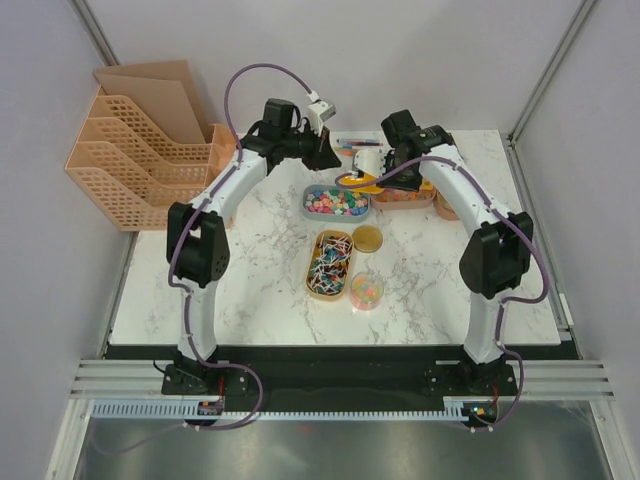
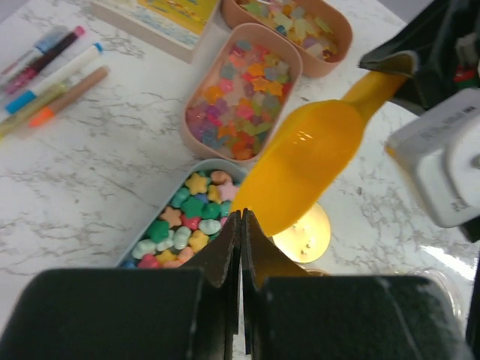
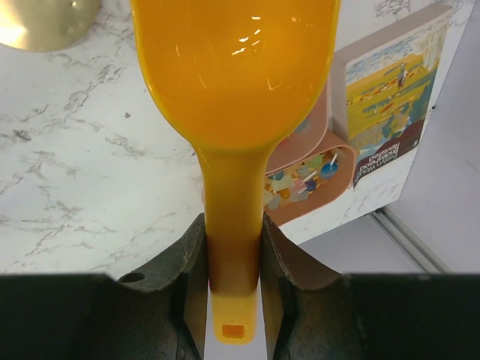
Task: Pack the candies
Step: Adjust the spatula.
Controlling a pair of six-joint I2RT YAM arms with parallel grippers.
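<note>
From above, the packing looks barely started. The small round tub [image 1: 353,293] below the centre of the bench [image 1: 250,270] holds only a thin mix of candies [image 1: 367,290], and its gold lid [image 1: 368,237] lies apart just above it. To its left, a tan oval tray [image 1: 309,275] is heaped with wrapped sweets. Higher up, a pale blue tray [image 1: 306,203] is full. Pink trays [image 1: 405,197] at upper centre are partly hidden under the right arm. Most of the stock seems left to move.

In the left wrist view, the left tool [image 2: 241,225] is at bottom centre, its fingers pressed together on nothing. Beyond it are star-shaped sweets in the blue tray at lower left and jelly pieces in a pink tray at upper centre. A second pink tray at the top is also filled. The yellow scoop [image 2: 311,161] hangs empty over the blue tray's edge and the lid. Pens [image 2: 45,75] lie at upper left.

In the right wrist view, the right tool [image 3: 234,240] is clamped on the scoop's handle at bottom centre. The bowl at the top of the frame is bare inside. A pink tray with sweets peeks out at right, beside a printed box [image 3: 386,97].
</note>
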